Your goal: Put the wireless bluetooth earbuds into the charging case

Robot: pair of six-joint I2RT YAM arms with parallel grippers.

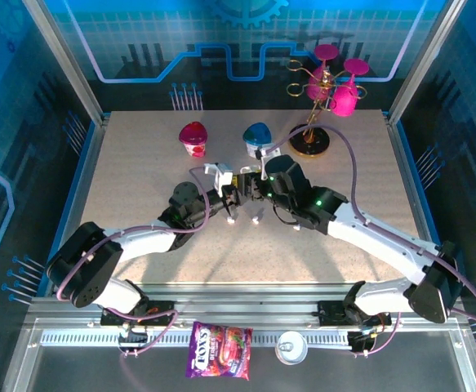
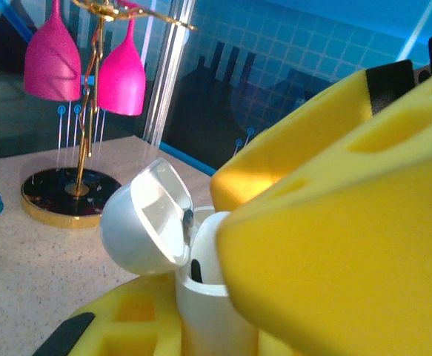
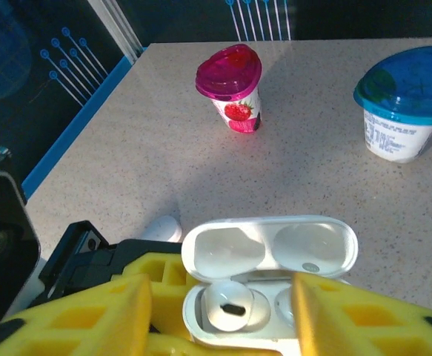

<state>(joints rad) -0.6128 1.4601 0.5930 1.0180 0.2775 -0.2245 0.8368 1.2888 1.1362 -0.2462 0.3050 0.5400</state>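
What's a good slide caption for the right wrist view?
Open charging case framed by yellow fingers, pink-lidded cup and blue-lidded cup behind.

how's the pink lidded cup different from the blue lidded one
The pink-lidded cup has a magenta lid and a strawberry print; the blue-lidded cup has a blue lid and small dark text on white. In the right wrist view, the pink one stands left of the blue one. Both stand upright, lids on, on the table.

Two lidded cups (image 3: 230,85), one open case (image 3: 267,252), one earbud (image 2: 208,248) in it. One stand (image 2: 67,194) with at least two pink glasses (image 2: 51,59). One candy bag (image 1: 219,349), one can (image 1: 291,347).
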